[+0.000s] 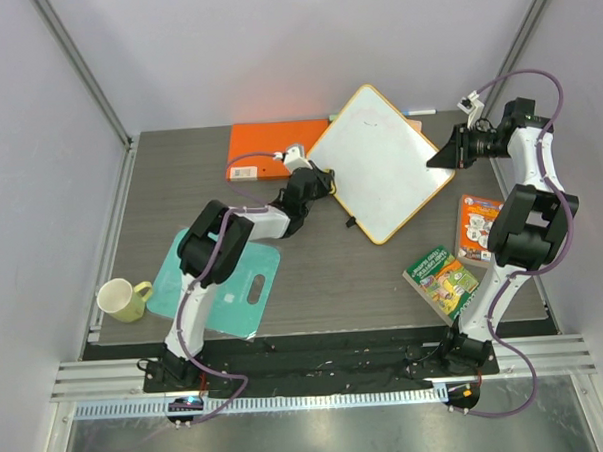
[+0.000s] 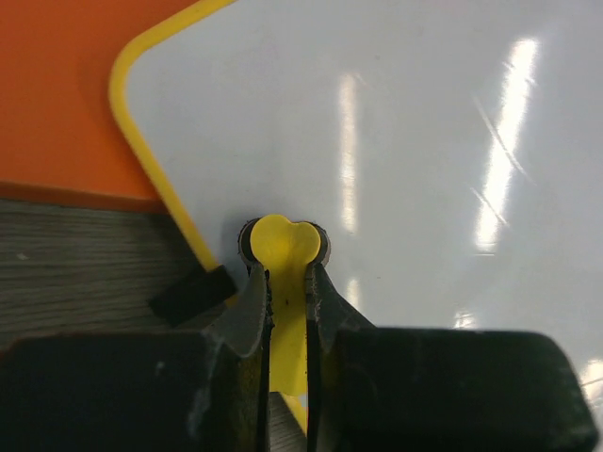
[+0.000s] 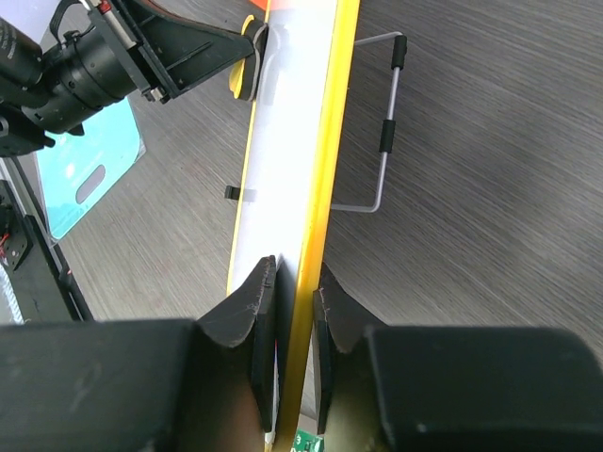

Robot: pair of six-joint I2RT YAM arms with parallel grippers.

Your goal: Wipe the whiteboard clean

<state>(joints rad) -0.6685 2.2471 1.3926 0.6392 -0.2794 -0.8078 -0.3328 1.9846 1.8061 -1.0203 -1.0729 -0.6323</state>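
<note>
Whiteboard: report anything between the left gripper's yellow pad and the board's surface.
Nothing visible. The yellow eraser pad in the left gripper presses on the yellow-rimmed white rectangular whiteboard; the right gripper clamps its rim.

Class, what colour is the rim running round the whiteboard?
Yellow. The rim of the whiteboard shows best in the right wrist view.

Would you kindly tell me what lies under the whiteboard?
An orange folder runs under the far left edge of the whiteboard, and a wire stand shows on its underside in the right wrist view. Whatever else lies beneath is covered by the board.
</note>
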